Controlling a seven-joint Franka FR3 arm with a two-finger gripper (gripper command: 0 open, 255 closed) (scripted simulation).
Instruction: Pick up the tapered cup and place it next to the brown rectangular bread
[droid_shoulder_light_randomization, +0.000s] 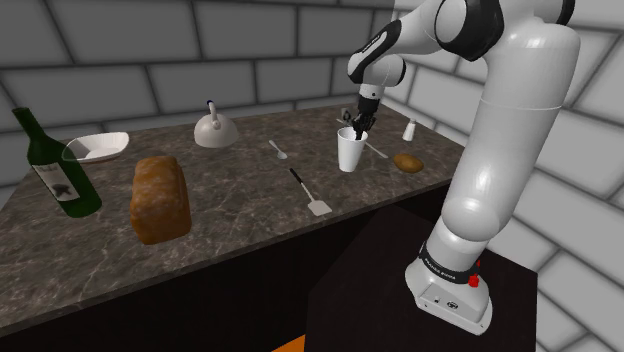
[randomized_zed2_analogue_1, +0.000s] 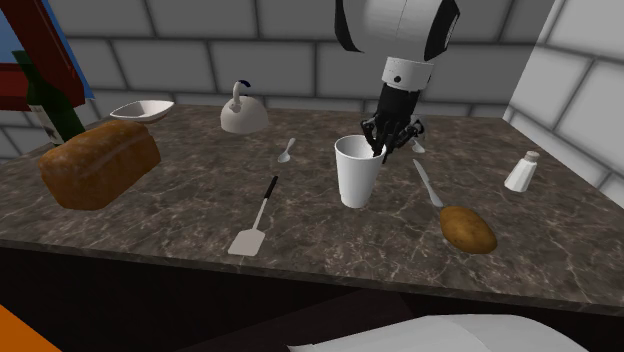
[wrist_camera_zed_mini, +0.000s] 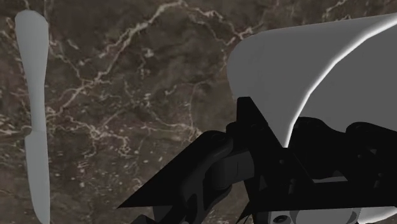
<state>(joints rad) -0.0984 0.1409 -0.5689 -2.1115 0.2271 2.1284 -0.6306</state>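
The white tapered cup (droid_shoulder_light_randomization: 350, 152) is seen upright, right of centre on the dark marbled counter (droid_shoulder_light_randomization: 240, 215). Its rim is straddled by the black gripper (droid_shoulder_light_randomization: 358, 128), jaws closed on it. A grey spatula (droid_shoulder_light_randomization: 310, 192) is laid between the cup and the brown rectangular loaf (droid_shoulder_light_randomization: 160, 197) at left.

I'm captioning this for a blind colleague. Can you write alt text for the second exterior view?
A black end effector is at the rim of an upright white cup on a dark marbled counter. A brown loaf lies well to the view's left, a spatula between them, a potato further right.
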